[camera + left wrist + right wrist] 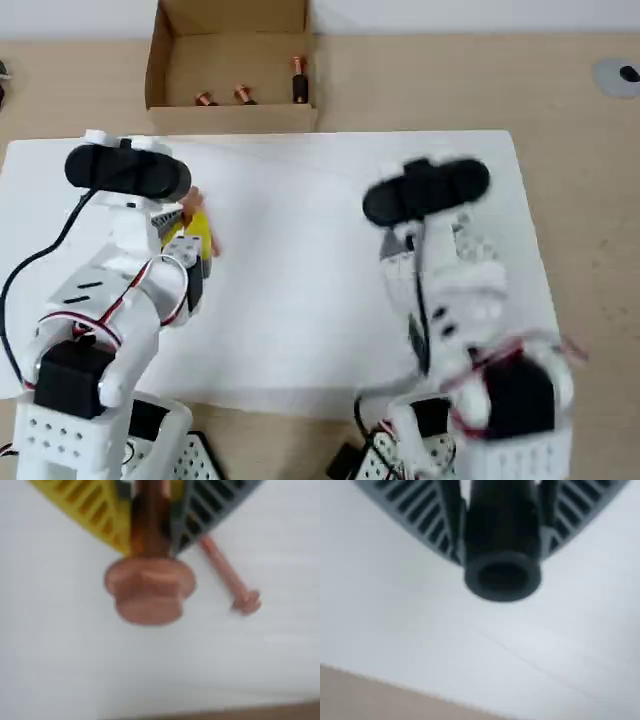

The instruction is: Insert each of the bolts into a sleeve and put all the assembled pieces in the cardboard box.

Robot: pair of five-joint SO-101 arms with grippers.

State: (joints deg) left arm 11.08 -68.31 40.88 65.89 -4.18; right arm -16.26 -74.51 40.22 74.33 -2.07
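Observation:
My left gripper (pixel 150 535) is shut on a copper bolt (pixel 149 587), its hexagonal head sticking out past the yellow and grey fingers. A second copper bolt (pixel 227 577) lies on the white sheet just beside it. From above, the left gripper (pixel 190 235) hangs over the left part of the sheet (pixel 300 280). My right gripper (pixel 502 535) is shut on a black sleeve (pixel 502 577), whose open end points outward over the sheet. The cardboard box (pixel 232 118) stands at the back, with three assembled pieces (pixel 299 80) inside.
The white sheet covers most of the wooden table, with a wide bare stretch between the two arms. Both arm bases (pixel 70 420) stand at the near edge. A small grey disc (pixel 618 76) lies at the far right.

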